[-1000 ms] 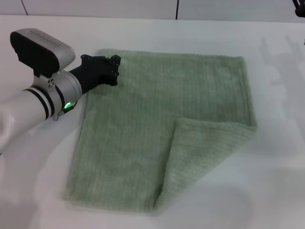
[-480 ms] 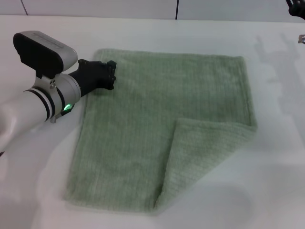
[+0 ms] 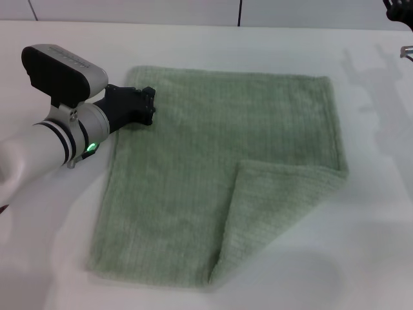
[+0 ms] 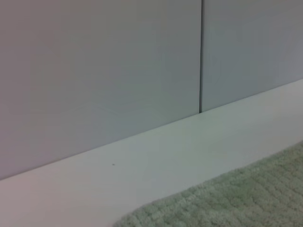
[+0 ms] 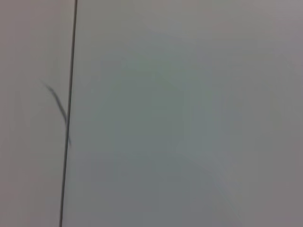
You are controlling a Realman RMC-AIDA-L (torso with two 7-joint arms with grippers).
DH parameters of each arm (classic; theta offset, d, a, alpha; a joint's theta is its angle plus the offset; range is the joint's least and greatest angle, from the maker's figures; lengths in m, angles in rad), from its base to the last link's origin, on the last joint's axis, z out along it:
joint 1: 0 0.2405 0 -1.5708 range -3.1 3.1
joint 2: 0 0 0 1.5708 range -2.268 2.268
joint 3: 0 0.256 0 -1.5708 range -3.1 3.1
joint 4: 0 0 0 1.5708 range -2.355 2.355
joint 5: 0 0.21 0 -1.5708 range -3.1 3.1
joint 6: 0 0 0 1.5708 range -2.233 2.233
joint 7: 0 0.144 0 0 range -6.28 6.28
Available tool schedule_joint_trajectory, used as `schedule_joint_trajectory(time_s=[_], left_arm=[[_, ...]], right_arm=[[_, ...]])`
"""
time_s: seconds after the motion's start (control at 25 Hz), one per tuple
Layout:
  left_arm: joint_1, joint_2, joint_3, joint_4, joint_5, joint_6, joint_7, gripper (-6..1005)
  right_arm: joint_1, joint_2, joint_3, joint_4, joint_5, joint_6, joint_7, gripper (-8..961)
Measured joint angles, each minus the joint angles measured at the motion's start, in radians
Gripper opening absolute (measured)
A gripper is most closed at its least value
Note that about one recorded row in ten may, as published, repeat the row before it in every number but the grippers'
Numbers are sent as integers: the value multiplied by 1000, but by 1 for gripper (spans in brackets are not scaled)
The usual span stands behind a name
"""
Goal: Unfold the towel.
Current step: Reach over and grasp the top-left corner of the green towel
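Head view, ribbed terry towel (image 3: 193, 187), corner folded, left tool (image 3: 143, 106) grip unclear

A white table (image 3: 271, 45) meets a pale panelled wall (image 4: 94, 71) with a dark seam.

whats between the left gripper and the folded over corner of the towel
Only flat, open towel. In the head view the left gripper sits at the towel's far left corner, and nothing else lies on the cloth between it and the folded corner.
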Motion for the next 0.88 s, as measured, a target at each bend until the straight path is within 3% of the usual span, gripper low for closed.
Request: schedule_joint_trajectory(time_s=[0.48,0.72,0.84,0.88], left_arm=[[1,0,0,0,0,-2,0,-1],[5,0,0,0,0,-2,0,-1],[6,0,0,0,0,-2,0,-1],[6,0,0,0,0,-2,0,-1]], right_arm=[[-1,2,-15,-23,0,18,0,718],[-24,-1,-24,-161,-39,164,0,718],[-63,-5,-8,-320,-120,293,0,717],[-63,-5,-8,-320,-120,293,0,717]])
